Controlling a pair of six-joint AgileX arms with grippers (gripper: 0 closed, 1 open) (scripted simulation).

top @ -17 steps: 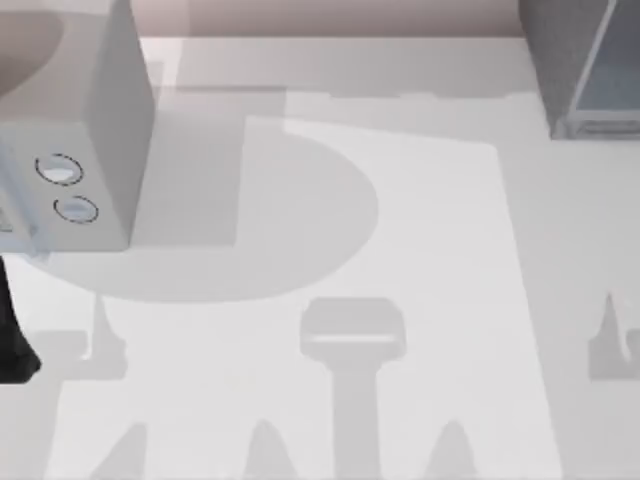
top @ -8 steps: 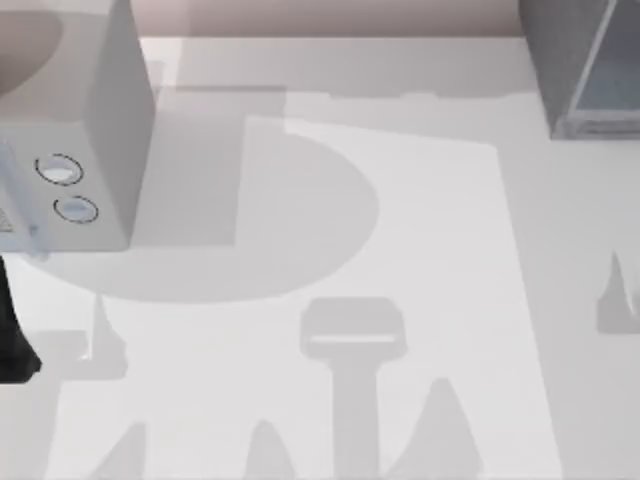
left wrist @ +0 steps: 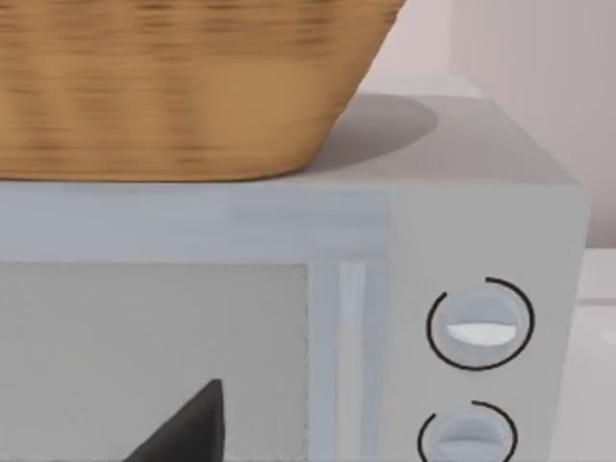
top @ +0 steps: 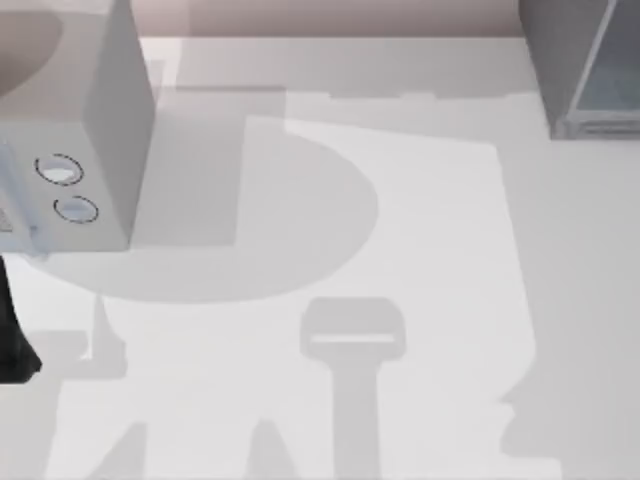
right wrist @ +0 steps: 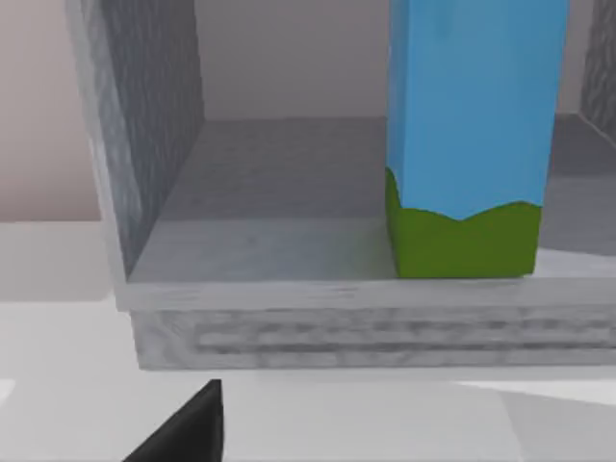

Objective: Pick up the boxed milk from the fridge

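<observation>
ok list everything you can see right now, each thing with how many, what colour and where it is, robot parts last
boxed milk: one, bright blue sides with a green band at the base, standing upright on the floor of the open fridge.
fridge: one, dark grey with a pale frame edge, far right corner of the table.
microwave: one, light grey with two round dials, far left of the table.
wicker basket: one, tan, sitting on top of the microwave.
table: one, white, under everything.
left arm: dark, at the table's left edge, in front of the microwave.
right gripper: a dark fingertip, low in front of the fridge.
</observation>
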